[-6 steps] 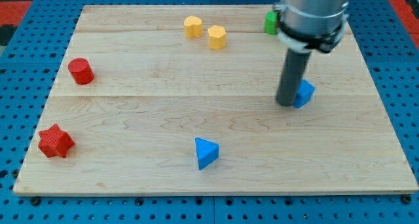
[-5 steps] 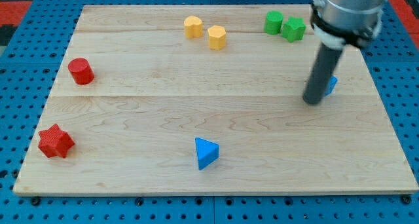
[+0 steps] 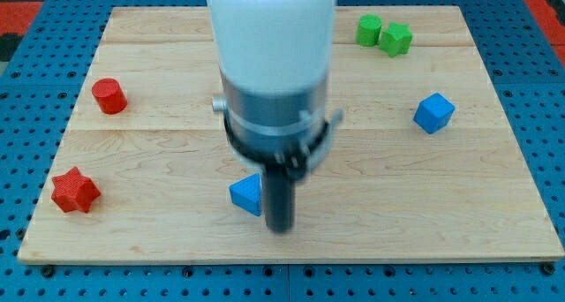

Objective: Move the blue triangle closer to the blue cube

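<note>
The blue triangle lies on the wooden board near the view's bottom centre. The blue cube sits at the view's right, far from the triangle. My tip rests on the board just right of and slightly below the triangle, touching or nearly touching its right side. The arm's wide white and grey body fills the view's top centre and hides the board behind it.
A red cylinder and a red star-shaped block sit at the view's left. Two green blocks sit at the view's top right. The yellow blocks are hidden behind the arm. The board lies on a blue pegboard.
My tip has swung from beside the blue cube at the right to the bottom centre beside the blue triangle. The triangle has shifted a little left. The arm now covers the yellow blocks.
</note>
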You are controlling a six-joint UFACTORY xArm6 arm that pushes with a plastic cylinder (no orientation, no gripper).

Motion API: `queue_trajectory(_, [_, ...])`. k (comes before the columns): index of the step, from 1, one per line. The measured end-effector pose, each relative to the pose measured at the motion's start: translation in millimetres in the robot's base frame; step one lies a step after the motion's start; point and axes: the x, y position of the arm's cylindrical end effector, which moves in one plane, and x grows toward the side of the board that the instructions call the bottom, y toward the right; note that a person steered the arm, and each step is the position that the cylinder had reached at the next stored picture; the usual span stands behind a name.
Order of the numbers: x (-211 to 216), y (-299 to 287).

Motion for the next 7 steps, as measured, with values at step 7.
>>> queue_trajectory(7, [-154.3, 79.5])
